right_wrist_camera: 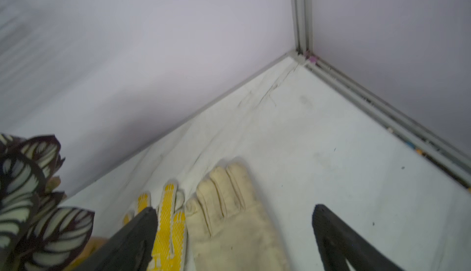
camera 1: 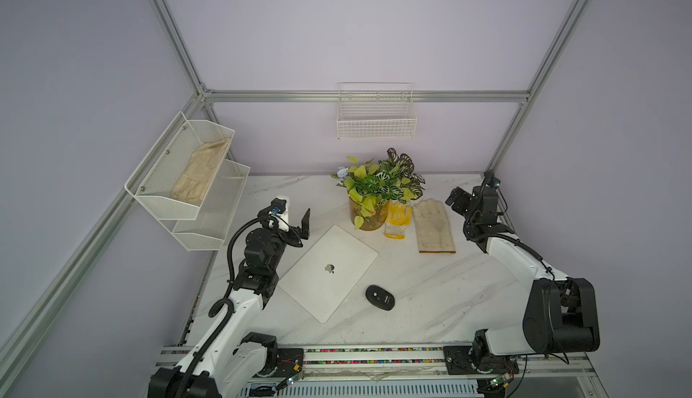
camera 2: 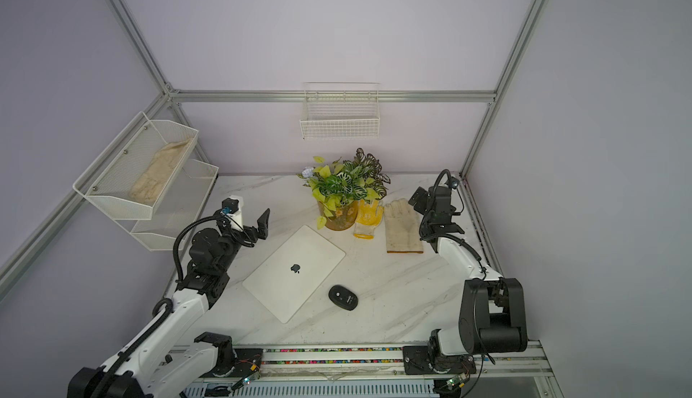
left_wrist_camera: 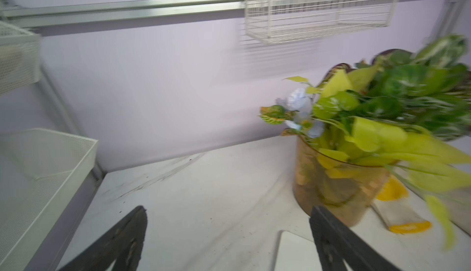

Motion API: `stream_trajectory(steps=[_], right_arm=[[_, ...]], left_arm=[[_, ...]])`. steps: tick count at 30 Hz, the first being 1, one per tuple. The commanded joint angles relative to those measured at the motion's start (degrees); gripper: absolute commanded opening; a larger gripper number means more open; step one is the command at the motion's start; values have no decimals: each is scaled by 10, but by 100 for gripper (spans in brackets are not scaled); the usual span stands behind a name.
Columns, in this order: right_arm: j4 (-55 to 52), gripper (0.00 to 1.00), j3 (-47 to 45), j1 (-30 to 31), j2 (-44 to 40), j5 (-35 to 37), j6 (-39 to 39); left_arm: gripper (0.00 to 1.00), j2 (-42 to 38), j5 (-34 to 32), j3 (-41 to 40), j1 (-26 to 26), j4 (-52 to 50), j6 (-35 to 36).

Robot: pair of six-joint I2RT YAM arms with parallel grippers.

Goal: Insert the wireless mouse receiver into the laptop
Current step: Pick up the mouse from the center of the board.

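A robot lab, this one: a boxed-in test cell. Aluminium frame [camera 1: 367,96] bars run round plain lilac walls [camera 1: 337,33] on three sides. Two robot arms, the left arm [camera 1: 232,313] and the right arm [camera 1: 513,257], are bolted to a rail [camera 1: 374,355] along the front edge of a white marble-look bench [camera 1: 430,287]. A black cable hose [camera 1: 230,250] loops off the left one. On the bench sits a staged mix of props: a laptop [camera 1: 329,272], a mouse [camera 1: 380,297], a potted plant [camera 1: 378,183], a yellow glove [camera 1: 397,216] and a pale glove [camera 1: 434,227]. A wire basket [camera 1: 376,123] hangs on the back wall. Mesh shelves [camera 1: 164,164] on the side wall hold another glove [camera 1: 202,171].
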Motion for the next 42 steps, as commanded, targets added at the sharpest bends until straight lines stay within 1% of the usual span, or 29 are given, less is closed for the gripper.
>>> stream_trajectory(steps=[1, 4, 9, 11, 13, 16, 19, 22, 24, 27, 31, 36, 42], right_arm=[[-81, 97, -13, 1, -39, -120, 17], [-102, 93, -10, 1, -75, -174, 8], [-198, 93, 31, 1, -86, -227, 2], [-231, 93, 46, 1, -87, -252, 1], [-256, 93, 59, 1, -91, -279, 2], [-279, 93, 77, 1, -100, -301, 9], [-313, 93, 88, 0, -111, -327, 15], [-328, 93, 86, 1, -124, -340, 18], [-332, 93, 78, 1, -132, -345, 19], [-333, 93, 64, 1, -139, -350, 20], [-329, 93, 47, 1, -142, -357, 21], [-319, 93, 42, 1, -137, -365, 21], [-312, 94, 42, 1, -123, -366, 17]], left_arm=[[100, -45, 138, 36, -53, -178, 60], [100, -76, 160, 50, -123, -267, 97], [100, -83, 175, 61, -248, -348, 160], [100, -65, 176, 69, -297, -379, 198], [100, -35, 163, 82, -343, -408, 232], [100, 26, 149, 107, -385, -432, 267], [100, 86, 158, 130, -403, -433, 287], [100, 152, 165, 156, -410, -433, 306], [100, 192, 164, 172, -410, -433, 324], [99, 251, 143, 204, -409, -429, 324], [99, 334, 148, 237, -406, -429, 340], [98, 406, 140, 271, -402, -438, 359], [96, 459, 129, 293, -393, -451, 362]])
